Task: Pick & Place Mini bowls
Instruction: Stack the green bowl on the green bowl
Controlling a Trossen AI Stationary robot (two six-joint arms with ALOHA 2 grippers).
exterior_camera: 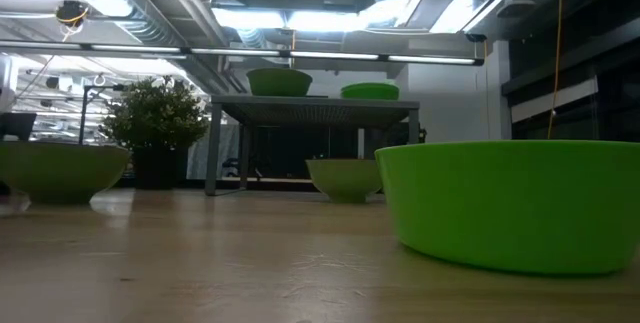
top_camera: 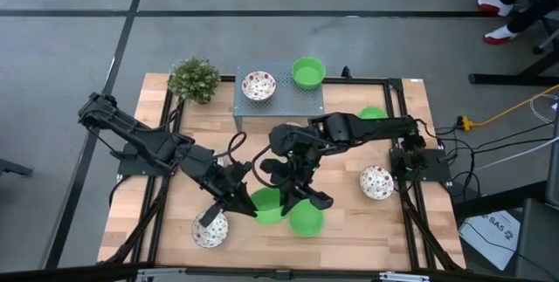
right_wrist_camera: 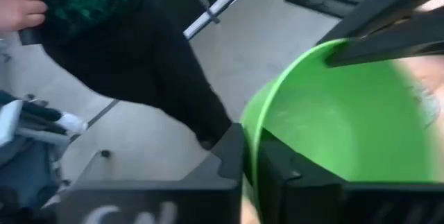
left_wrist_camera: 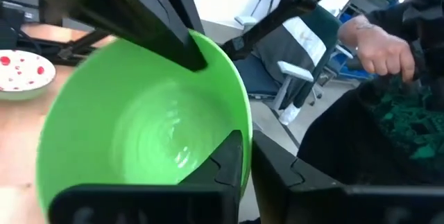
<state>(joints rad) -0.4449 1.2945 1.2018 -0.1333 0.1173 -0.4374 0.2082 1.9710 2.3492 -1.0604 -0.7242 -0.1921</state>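
A plain green mini bowl [top_camera: 266,205] hangs above the table's near middle, held from both sides. My left gripper [top_camera: 247,198] reaches it from the left and is shut on its rim. My right gripper [top_camera: 285,196] meets it from the far side and is also shut on its rim. Another green bowl [top_camera: 307,221] rests on its base on the table just to the right. Speckled white bowls sit at the near left [top_camera: 210,229] and at the right [top_camera: 376,182]. A speckled bowl [top_camera: 258,85] and a green one [top_camera: 307,72] stand on the grey stand [top_camera: 279,107]. My left gripper pinches the green bowl's rim [left_wrist_camera: 244,123], one finger [left_wrist_camera: 225,158] inside the bowl and one outside. It comes from the table's left, nearly level. The bowl is lifted clear and tipped, its opening facing this wrist. My right gripper pinches the opposite part of the rim [right_wrist_camera: 251,123], one finger [right_wrist_camera: 295,175] inside the bowl and one [right_wrist_camera: 222,161] outside. It comes from the far side, slanting down. The bowl hangs clear of the table.
A potted plant [top_camera: 194,79] stands at the far left corner. A further green bowl [top_camera: 371,113] is partly hidden behind my right arm. A person [left_wrist_camera: 378,44] shows beyond the table in the wrist views. Bare wood lies at the left and right of the near half.
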